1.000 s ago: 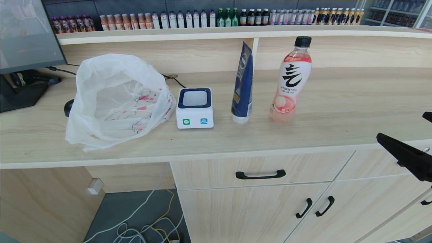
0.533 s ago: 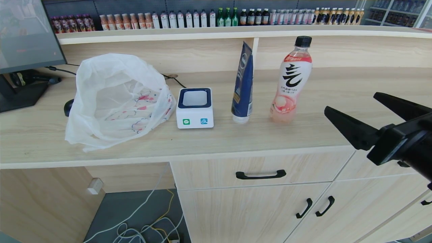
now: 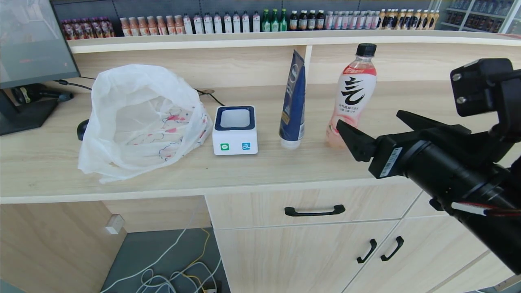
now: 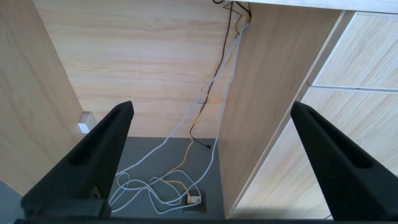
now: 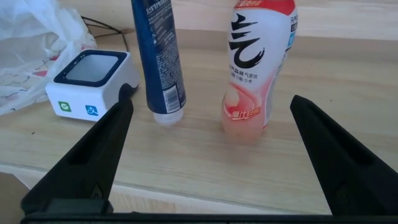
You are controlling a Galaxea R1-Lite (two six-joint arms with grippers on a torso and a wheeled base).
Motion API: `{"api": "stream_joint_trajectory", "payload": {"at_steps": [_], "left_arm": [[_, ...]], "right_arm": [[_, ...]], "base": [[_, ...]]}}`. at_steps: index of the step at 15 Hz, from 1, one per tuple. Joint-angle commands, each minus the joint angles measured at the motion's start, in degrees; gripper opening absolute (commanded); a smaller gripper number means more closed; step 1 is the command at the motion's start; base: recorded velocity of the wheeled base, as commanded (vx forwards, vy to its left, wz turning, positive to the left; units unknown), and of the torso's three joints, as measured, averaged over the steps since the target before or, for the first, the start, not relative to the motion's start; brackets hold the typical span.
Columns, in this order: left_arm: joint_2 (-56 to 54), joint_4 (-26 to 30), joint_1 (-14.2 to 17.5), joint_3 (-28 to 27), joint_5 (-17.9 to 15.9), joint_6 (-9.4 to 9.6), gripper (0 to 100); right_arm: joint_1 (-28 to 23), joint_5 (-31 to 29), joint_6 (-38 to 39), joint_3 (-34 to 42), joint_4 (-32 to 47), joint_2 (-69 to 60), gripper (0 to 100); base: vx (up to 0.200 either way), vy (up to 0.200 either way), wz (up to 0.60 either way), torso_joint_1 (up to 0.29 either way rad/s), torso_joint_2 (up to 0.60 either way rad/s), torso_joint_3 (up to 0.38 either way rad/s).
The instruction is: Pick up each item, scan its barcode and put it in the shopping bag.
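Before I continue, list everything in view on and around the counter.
shopping bag: one, white, open, left on the counter
scanner: one, white with dark blue top, beside the bag
tube: one, dark blue, standing cap-down right of scanner
drink bottle: one, pink, black cap, upright right of tube
mouse: one, black, left of bag
monitor: one, dark, far left
shelf bottles: one row, mixed colours, behind counter
cables: several, white and yellow, floor below
right gripper: black, open, before the drink bottle
left gripper: black, open, low, above the cables
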Motion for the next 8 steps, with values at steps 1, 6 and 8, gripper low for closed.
{"api": "stream_joint_trajectory", "payload": {"at_steps": [1,6,8], "left_arm": [[0.0,0.0,0.0,0.0,0.0,-0.02,100],[0.0,0.0,0.0,0.0,0.0,-0.02,100],[0.0,0.0,0.0,0.0,0.0,-0.02,100]], "right_arm": [[1.0,-0.1,0.0,-1.1,0.0,2.6,100],[5.0,-0.2,-0.3,-2.4,-3.9,7.4,100],[5.8,-0.2,-0.3,-3.9,-4.9,9.9,100]], "base": [[0.0,0.0,0.0,0.0,0.0,0.0],[0.0,0.0,0.0,0.0,0.0,0.0],[0.0,0.0,0.0,0.0,0.0,0.0]]}}
